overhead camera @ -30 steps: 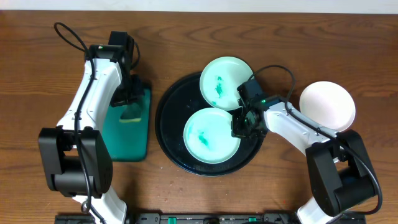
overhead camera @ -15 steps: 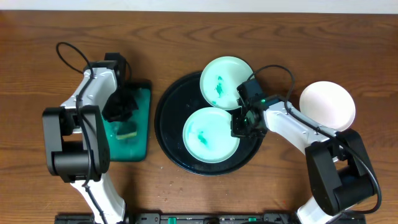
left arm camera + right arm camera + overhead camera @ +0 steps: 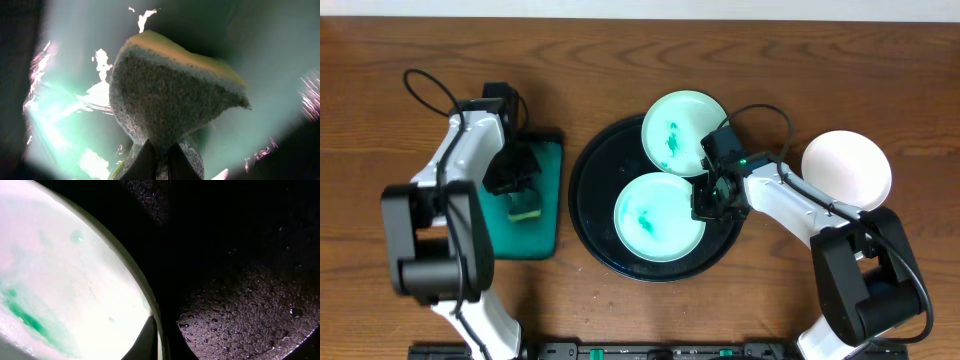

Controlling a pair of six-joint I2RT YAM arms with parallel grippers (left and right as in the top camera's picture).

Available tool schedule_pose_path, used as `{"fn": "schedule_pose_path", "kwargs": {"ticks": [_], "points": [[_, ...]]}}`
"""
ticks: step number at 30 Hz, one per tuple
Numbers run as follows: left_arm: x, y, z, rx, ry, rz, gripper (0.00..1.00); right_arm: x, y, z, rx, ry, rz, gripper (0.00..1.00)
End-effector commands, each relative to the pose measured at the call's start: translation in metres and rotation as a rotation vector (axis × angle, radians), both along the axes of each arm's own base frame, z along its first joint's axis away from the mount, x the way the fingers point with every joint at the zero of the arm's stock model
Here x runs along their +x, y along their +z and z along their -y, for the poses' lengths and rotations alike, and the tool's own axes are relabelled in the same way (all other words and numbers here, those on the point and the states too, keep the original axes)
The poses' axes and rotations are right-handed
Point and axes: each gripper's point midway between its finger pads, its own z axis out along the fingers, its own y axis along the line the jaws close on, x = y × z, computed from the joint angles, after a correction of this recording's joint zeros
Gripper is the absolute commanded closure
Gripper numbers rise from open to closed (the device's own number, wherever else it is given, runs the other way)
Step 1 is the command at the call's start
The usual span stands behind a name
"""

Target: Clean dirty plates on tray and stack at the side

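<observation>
The black tray [image 3: 582, 190] holds a mint green plate [image 3: 660, 217] with green smears. My right gripper [image 3: 704, 203] is shut on this plate's right rim; the right wrist view shows the rim [image 3: 145, 295] pinched in the gripper [image 3: 161, 341] above the wet tray floor [image 3: 250, 305]. A second smeared mint plate [image 3: 683, 133] rests on the tray's back rim. A white plate [image 3: 847, 170] lies on the table right of the tray. My left gripper [image 3: 520, 192] is shut on a yellow and grey sponge [image 3: 527, 208], which fills the left wrist view [image 3: 175, 95] above the gripper [image 3: 159, 159].
The teal rectangular tray [image 3: 535, 235] lies on the table left of the black tray, under my left gripper and the sponge. Bare wooden table surrounds both trays. The arm bases stand at the front edge.
My left arm swung in over the teal tray and carried the sponge toward the front. The right arm and the plates have not moved.
</observation>
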Motion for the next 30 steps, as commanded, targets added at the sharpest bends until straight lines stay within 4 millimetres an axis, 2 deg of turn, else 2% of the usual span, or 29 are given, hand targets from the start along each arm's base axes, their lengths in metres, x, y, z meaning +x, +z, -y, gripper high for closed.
{"fn": "schedule_pose_path", "kwargs": {"ticks": [1,3,5,6,12,16,21,26,30], "points": [[-0.002,0.048,0.002,-0.007,0.022,0.112,0.94,-0.019,-0.029,0.007,-0.069,0.021,-0.074,0.99],[-0.011,0.069,0.009,-0.011,-0.003,0.137,0.93,-0.018,-0.029,0.007,-0.069,0.021,-0.074,0.99],[-0.014,0.08,0.024,-0.053,-0.062,0.162,0.93,-0.018,-0.029,0.007,-0.068,0.021,-0.073,0.99],[-0.015,0.09,0.046,-0.124,-0.117,0.192,0.93,-0.017,-0.029,0.006,-0.066,0.025,-0.067,0.99],[-0.029,0.1,0.11,-0.303,-0.249,0.185,0.93,-0.009,-0.027,0.002,-0.052,0.089,-0.014,0.99],[-0.038,0.101,0.14,-0.318,-0.342,0.176,0.93,-0.001,-0.017,-0.001,-0.05,0.1,0.038,0.99],[-0.043,0.1,0.162,-0.327,-0.381,0.174,0.93,0.011,0.0,0.01,-0.141,0.1,0.141,0.99],[-0.044,0.092,0.168,-0.327,-0.393,0.149,0.93,0.01,0.0,0.023,-0.236,0.088,0.153,0.99],[-0.044,0.079,0.175,-0.327,-0.409,0.115,0.93,0.0,0.0,0.004,-0.135,0.107,0.108,0.99]]}}
